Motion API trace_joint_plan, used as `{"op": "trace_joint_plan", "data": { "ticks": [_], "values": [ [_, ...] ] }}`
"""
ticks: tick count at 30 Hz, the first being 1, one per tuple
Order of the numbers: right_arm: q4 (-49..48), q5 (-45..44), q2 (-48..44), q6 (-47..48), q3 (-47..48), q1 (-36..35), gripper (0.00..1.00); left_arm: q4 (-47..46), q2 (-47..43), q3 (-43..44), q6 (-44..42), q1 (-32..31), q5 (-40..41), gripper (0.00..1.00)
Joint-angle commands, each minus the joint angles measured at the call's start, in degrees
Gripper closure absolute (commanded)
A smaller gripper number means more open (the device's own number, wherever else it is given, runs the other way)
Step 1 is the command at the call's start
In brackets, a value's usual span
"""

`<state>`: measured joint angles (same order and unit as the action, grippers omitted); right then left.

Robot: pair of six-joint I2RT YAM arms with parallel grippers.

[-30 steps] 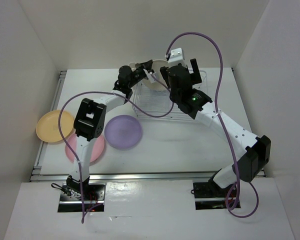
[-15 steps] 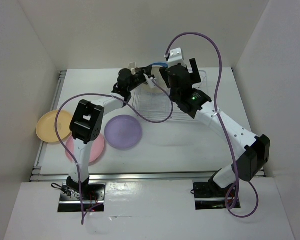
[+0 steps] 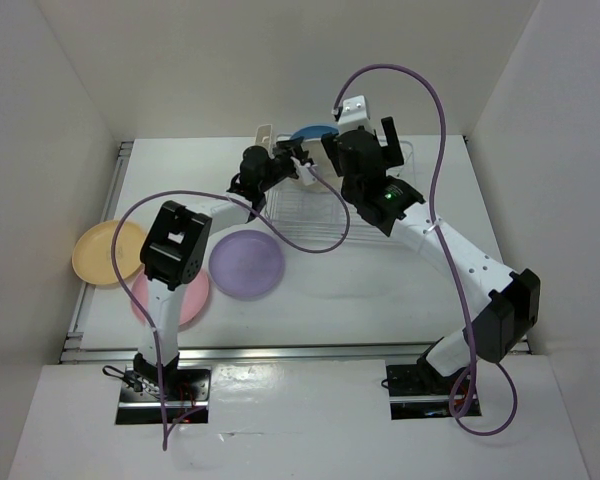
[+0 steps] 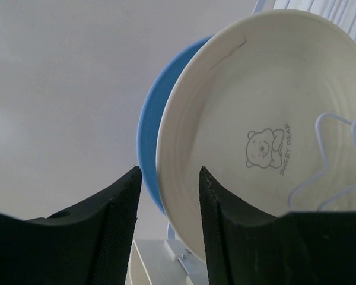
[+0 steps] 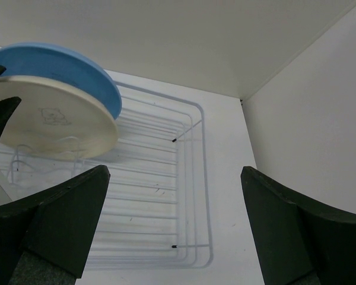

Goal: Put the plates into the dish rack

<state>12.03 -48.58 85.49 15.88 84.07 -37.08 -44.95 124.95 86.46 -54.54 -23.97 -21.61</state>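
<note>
In the left wrist view a cream plate [image 4: 267, 136] with a bear print stands on edge in the dish rack [image 5: 205, 178], close against a blue plate [image 4: 149, 127]. My left gripper [image 4: 169, 178] is open, its jaws on either side of the cream plate's rim with a gap showing on the left. My right gripper [image 5: 175, 172] is wide open above the rack's bare wires, beside the blue plate [image 5: 59, 65] and the cream plate [image 5: 53, 122]. Yellow-orange [image 3: 102, 252], pink [image 3: 175, 300] and purple [image 3: 246, 263] plates lie flat on the table at the left.
A cream cutlery cup [image 4: 157, 264] sits at the rack's end under the left gripper. White walls close in the table at the back and both sides. The left arm crosses over the pink plate. Purple cables loop over the rack [image 3: 310, 225].
The left gripper tipped the cream plate upright against the blue plate in the rack, then opened its jaws. The right arm stayed almost still.
</note>
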Motion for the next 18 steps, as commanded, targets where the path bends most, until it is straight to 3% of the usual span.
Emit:
{"op": "trace_joint_plan", "data": {
  "ticks": [1,5,6,7,9,11,14,16,18],
  "values": [
    [-1.6,1.2,-0.5,-0.7,0.2,0.4,0.00,-2.7,-3.7,-0.3,5.5,-0.3,2.6,0.49],
    [-3.7,3.5,-1.0,-0.7,-1.6,0.4,0.00,-3.2,-9.4,0.0,11.4,-2.1,18.7,0.26],
    [-4.3,4.0,-1.0,-0.7,-2.2,0.4,0.00,-1.3,-10.7,1.0,11.4,-3.8,27.4,0.23],
    [-5.4,4.8,-1.0,-0.7,-2.7,0.4,0.00,5.3,-13.6,2.4,10.9,-4.7,31.5,0.16],
    [-6.4,4.8,-0.4,-0.7,-3.5,0.4,0.00,16.6,-16.0,9.1,13.5,-5.3,39.0,0.14],
    [-7.2,4.8,-0.4,-0.7,-4.0,0.4,0.00,33.1,-18.8,15.1,24.3,-5.3,40.8,0.14],
    [-8.5,5.3,-0.4,0.0,-6.0,0.4,0.00,41.6,-22.1,12.9,41.9,-1.4,43.9,0.12],
    [-9.3,5.3,-1.9,0.6,-7.2,1.0,0.00,54.4,-23.3,12.9,56.5,2.5,48.3,0.12],
    [-9.9,5.3,-2.6,1.3,-8.7,1.0,0.00,69.2,-23.3,13.9,64.6,5.8,51.7,0.12]
  ]
}}
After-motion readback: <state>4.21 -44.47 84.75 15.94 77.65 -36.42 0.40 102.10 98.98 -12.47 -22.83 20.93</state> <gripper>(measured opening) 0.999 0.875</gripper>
